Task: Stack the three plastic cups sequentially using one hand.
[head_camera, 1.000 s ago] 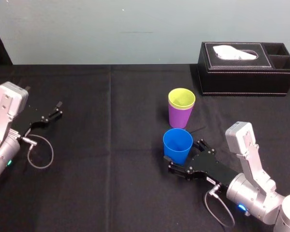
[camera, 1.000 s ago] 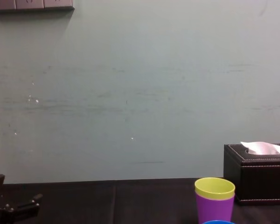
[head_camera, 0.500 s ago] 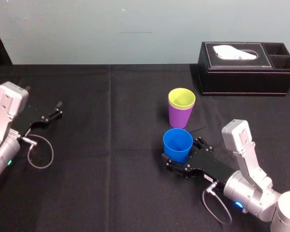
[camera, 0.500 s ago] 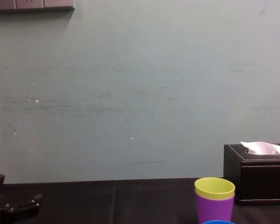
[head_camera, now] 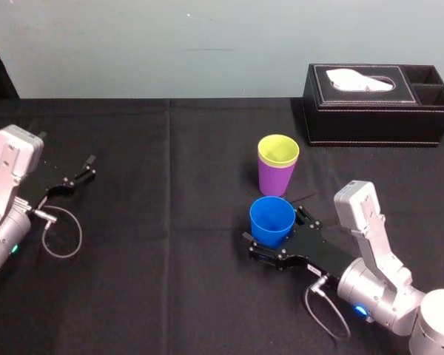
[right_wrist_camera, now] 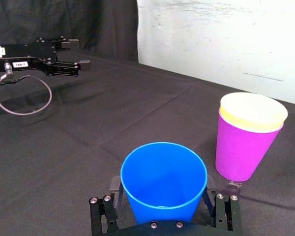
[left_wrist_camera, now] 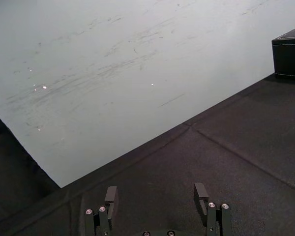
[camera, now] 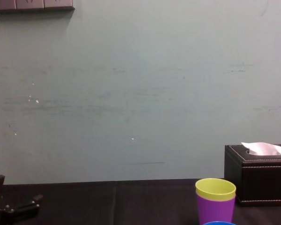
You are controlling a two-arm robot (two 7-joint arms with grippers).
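The blue cup point(head_camera: 272, 220) stands upright on the black table, in front of the other two. The yellow-green cup point(head_camera: 278, 150) sits nested inside the purple cup point(head_camera: 275, 180). My right gripper point(head_camera: 277, 235) is open, low on the table, with one finger on each side of the blue cup's base. In the right wrist view the blue cup point(right_wrist_camera: 163, 182) stands between the fingers point(right_wrist_camera: 101, 216) with small gaps, and the purple cup point(right_wrist_camera: 243, 147) is just beyond. My left gripper point(head_camera: 87, 166) rests open at the far left, and its spread fingers point(left_wrist_camera: 109, 195) show in the left wrist view.
A black tissue box point(head_camera: 377, 103) stands at the back right, behind the cups. A loop of cable point(head_camera: 59, 233) lies by the left arm. Black cloth covers the table point(head_camera: 170, 281), with a pale wall behind.
My right gripper has slid a little forward and to the left, so its fingers reach further around the blue cup. The cups and the left arm have not moved.
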